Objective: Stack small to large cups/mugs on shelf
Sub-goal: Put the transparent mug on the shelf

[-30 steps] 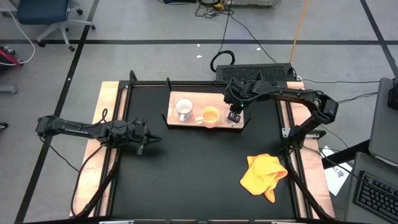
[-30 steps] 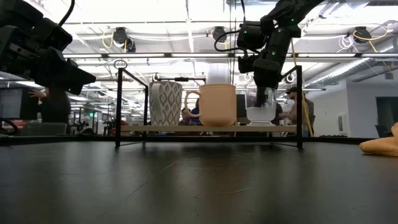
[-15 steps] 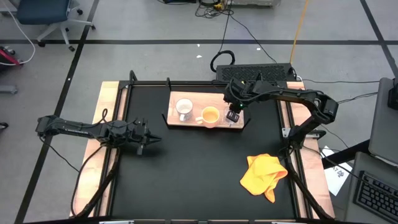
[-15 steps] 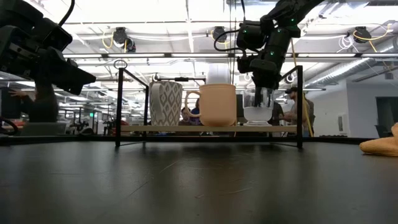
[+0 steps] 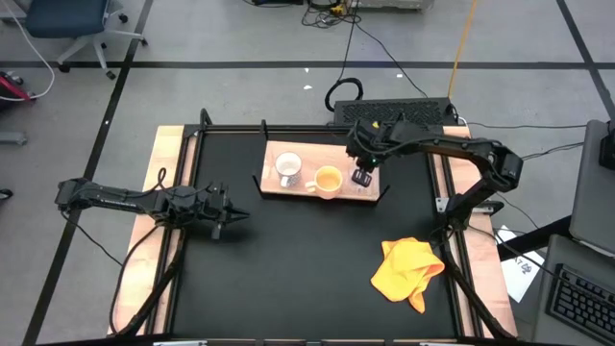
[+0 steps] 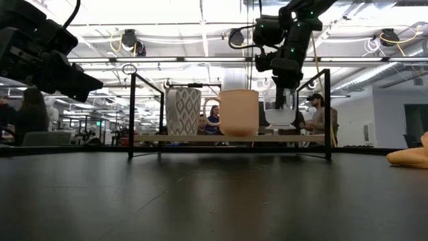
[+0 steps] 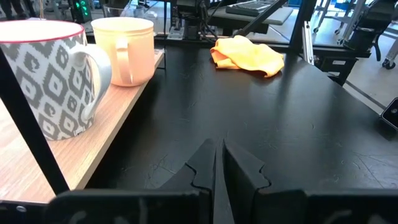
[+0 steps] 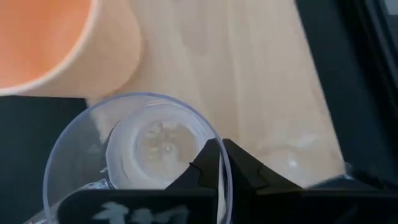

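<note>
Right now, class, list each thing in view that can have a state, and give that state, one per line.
White patterned mug: upright on the shelf.
Orange mug: upright, empty, beside it.
Glass cup: upright, rim pinched by right gripper.
Yellow cloth: crumpled on the table.
Left gripper: shut, empty.

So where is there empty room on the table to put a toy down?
The wide black tabletop is bare between the light-wood shelf board, the crumpled yellow cloth and the waiting left gripper. The shelf is crowded: patterned white mug, orange-yellow mug, and the clear glass cup pinched by the right gripper.
</note>
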`<action>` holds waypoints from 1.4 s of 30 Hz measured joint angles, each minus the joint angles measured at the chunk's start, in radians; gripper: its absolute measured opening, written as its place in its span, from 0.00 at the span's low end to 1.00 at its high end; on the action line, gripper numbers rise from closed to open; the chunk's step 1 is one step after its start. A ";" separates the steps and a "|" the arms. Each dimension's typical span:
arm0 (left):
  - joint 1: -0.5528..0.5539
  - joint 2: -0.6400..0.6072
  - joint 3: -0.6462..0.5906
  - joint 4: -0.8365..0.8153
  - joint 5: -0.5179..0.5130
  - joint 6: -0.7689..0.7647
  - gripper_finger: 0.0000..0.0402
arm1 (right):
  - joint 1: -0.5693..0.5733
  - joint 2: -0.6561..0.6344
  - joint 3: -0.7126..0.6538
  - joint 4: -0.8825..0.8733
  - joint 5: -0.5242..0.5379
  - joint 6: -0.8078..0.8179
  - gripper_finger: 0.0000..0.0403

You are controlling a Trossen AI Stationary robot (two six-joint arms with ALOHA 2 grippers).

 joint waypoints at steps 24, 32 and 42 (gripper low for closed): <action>0.000 0.000 0.000 0.000 0.000 -0.006 0.08 | 0.085 0.008 0.004 -0.040 0.052 0.021 0.00; 0.000 0.000 0.000 0.000 0.000 -0.007 0.08 | 0.088 0.008 0.003 -0.039 0.048 0.012 0.00; 0.000 0.000 0.000 0.000 0.000 -0.005 0.08 | 0.084 0.008 -0.039 -0.016 0.044 -0.022 0.00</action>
